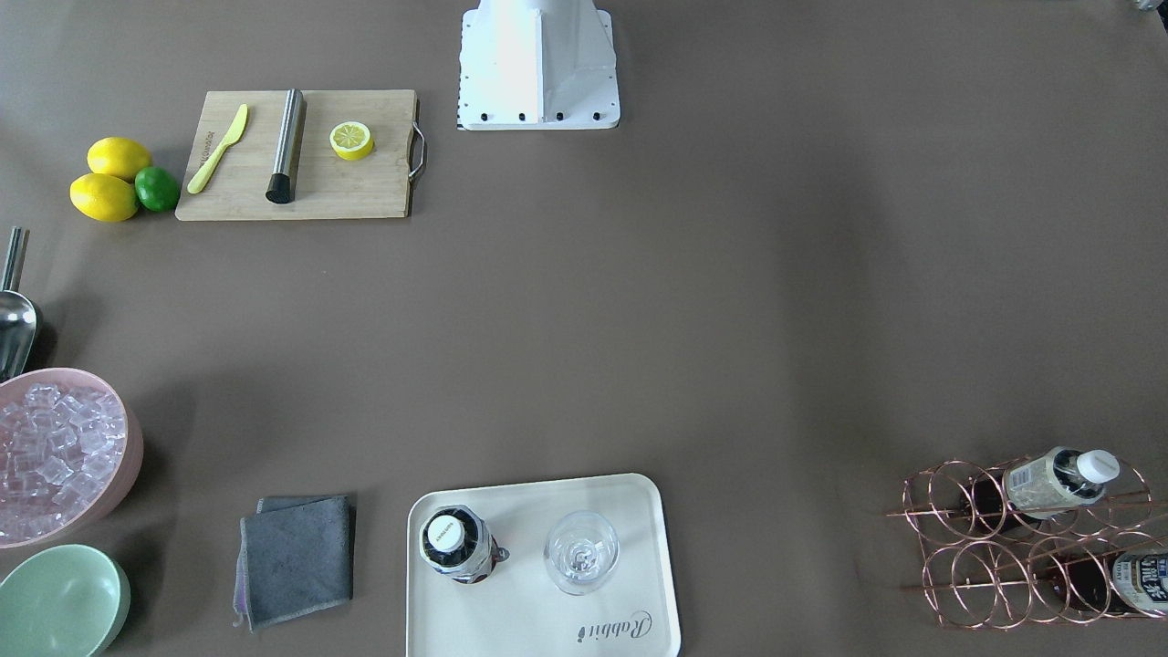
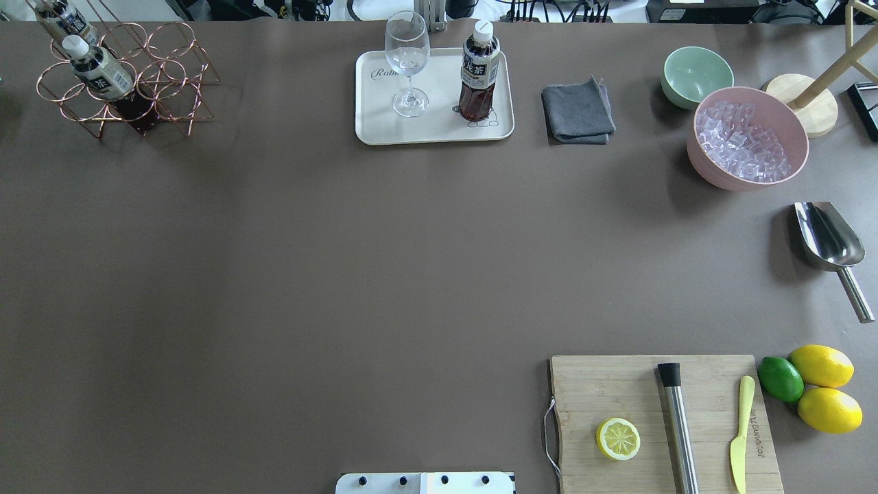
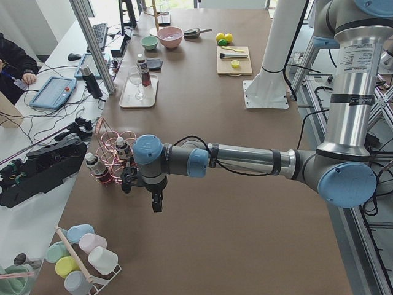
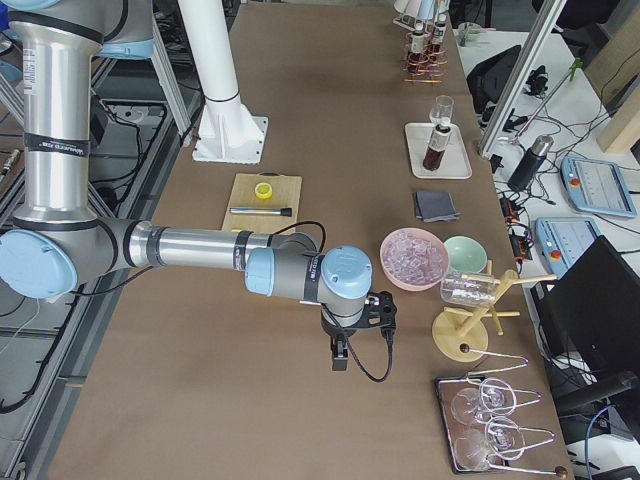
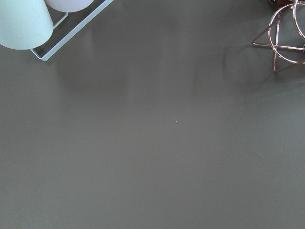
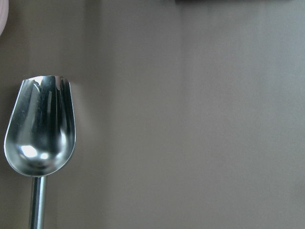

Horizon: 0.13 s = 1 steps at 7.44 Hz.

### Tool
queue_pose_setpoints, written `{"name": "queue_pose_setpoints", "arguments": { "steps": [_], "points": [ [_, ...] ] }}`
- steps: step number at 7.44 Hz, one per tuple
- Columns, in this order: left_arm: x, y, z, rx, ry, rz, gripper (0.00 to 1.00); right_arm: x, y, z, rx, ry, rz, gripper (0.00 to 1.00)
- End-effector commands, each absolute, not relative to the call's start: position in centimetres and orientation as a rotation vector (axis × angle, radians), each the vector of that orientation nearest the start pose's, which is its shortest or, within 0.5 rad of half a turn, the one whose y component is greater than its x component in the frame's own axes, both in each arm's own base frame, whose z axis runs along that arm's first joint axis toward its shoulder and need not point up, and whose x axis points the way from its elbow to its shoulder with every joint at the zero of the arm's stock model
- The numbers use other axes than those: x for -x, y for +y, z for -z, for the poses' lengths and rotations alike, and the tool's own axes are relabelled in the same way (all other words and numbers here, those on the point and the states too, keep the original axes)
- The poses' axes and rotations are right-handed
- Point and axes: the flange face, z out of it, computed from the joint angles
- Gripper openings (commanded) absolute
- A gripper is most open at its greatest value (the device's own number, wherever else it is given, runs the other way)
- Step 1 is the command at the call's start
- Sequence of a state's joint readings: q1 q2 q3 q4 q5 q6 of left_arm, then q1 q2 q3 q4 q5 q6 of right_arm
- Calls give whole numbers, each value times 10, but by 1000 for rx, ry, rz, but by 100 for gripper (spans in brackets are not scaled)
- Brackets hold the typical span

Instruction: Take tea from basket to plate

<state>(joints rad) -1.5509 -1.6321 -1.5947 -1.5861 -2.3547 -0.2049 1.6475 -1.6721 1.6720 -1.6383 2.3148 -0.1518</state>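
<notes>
Left gripper (image 3: 156,203) hangs over the table (image 3: 215,215) beside the basket (image 1: 922,514) — jaws parted or closed, I cannot tell; likewise the right gripper
One tea (image 2: 479,72) stands upright on the plate (image 2: 439,127) beside a wine glass (image 2: 407,62); two more lie tilted in the rings — to fetch another, grip its neck end, draw it out along its ring, set it on bare plate

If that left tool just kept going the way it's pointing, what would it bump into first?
The left tool points straight down, so probably the bare table, beside the basket.
</notes>
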Motion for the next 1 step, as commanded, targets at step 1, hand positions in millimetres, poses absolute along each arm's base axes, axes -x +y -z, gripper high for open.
{"name": "queue_pose_setpoints", "arguments": {
  "steps": [1],
  "points": [
    [53,-524,-611,-6,790,147,97,-99,-437,-666,-19,-746,47,100]
  ]
}}
